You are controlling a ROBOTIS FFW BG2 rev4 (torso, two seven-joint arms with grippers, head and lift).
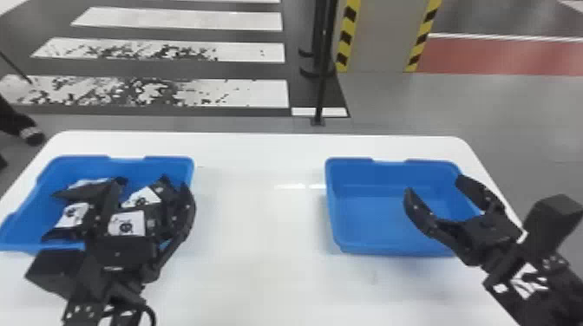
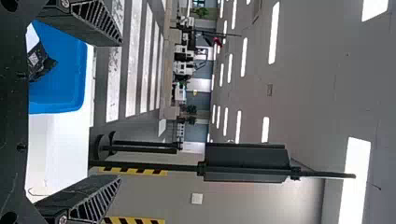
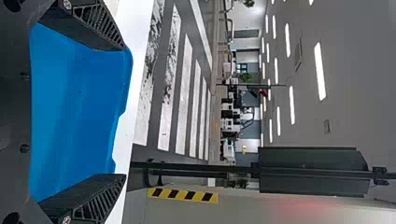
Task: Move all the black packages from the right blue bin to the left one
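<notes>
Can't see the black packages (image 1: 126,223) whole behind the left gripper (image 1: 152,185), nor the near side of the white table (image 1: 260,277), cut off.

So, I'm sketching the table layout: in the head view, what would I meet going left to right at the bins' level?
Left blue bin → white tabletop → right blue bin → right forearm.

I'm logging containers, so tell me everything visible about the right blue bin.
The right blue bin, seemingly plastic, is a shallow, open-topped rectangle with rounded corners and a dip midway along its far rim. It stands upright on the white table, its visible floor bare. The open right tool overlaps its right side; touching or not, I cannot tell.
</notes>
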